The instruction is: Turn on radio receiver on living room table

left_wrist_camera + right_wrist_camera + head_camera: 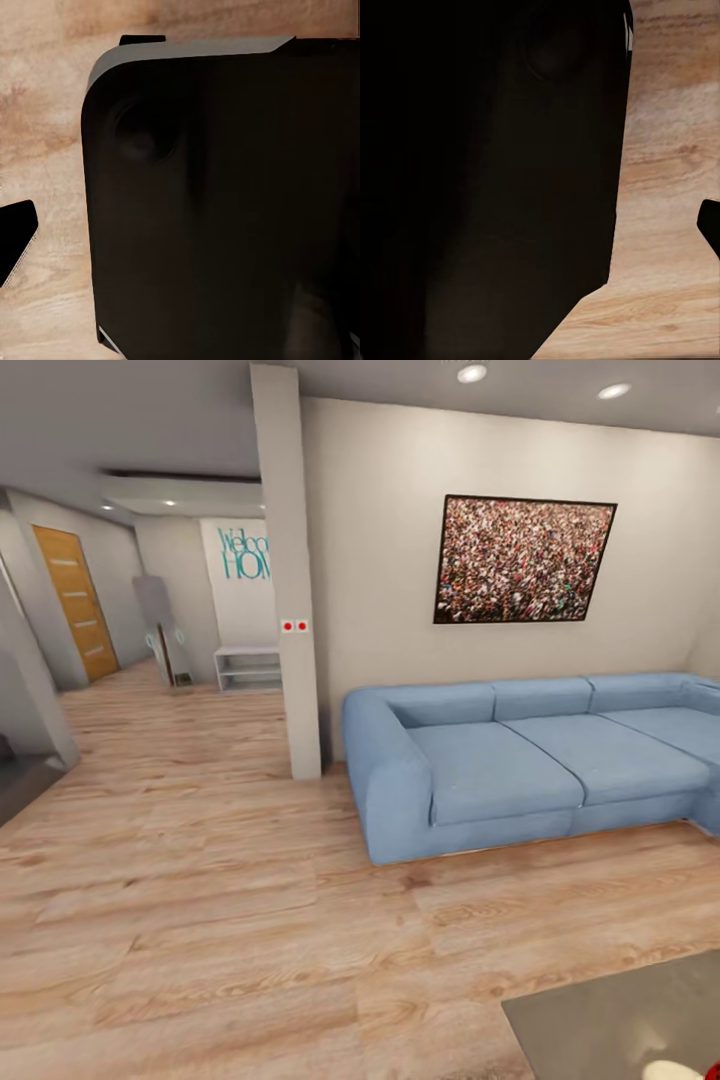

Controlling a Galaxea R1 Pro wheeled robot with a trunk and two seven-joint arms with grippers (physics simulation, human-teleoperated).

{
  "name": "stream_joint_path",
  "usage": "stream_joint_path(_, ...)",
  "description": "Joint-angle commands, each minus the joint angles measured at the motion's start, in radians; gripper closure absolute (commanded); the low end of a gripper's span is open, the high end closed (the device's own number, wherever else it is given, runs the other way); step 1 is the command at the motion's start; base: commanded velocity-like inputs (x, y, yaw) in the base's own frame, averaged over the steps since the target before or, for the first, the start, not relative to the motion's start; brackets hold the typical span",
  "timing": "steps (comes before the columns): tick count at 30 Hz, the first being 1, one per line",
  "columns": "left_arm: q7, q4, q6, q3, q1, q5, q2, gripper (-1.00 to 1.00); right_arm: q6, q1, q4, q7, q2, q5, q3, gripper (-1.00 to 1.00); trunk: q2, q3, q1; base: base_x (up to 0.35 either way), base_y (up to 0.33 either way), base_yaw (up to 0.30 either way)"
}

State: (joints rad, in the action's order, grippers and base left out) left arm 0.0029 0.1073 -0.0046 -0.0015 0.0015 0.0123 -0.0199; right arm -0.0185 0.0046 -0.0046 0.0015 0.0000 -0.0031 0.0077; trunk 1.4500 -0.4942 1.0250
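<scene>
The living room's blue sectional sofa stands against the right wall in the head view. A corner of the low table, with a grey-brown top, comes in at the lower right. On it, at the picture's very corner, a sliver of red and white shows, which looks like the radio receiver; most of it is cut off. In the left wrist view one dark fingertip shows beside the robot's dark body. The right wrist view has another dark fingertip over the wood floor. Whether either gripper is open or shut cannot be told.
A grey pillar stands left of the sofa. Behind it a hallway holds a white shelf and an orange door. A framed picture hangs above the sofa. Wood floor stretches between me and the sofa.
</scene>
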Motion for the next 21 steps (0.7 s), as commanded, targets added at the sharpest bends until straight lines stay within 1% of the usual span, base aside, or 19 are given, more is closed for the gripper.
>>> stream_joint_path(1,0.0,0.0,0.0,0.0,0.0,0.0,0.0,-1.0,0.0,0.0,0.0,0.0,0.0,0.0,0.0,-1.0,0.0,0.0,0.0,0.0,0.0,-0.283)
stream_joint_path(21,-0.001,0.001,0.0,0.0,0.0,0.0,-0.001,-1.0,0.0,0.0,0.0,0.0,0.0,0.0,0.0,-1.0,0.0,0.0,0.0,0.0,0.0,-0.283)
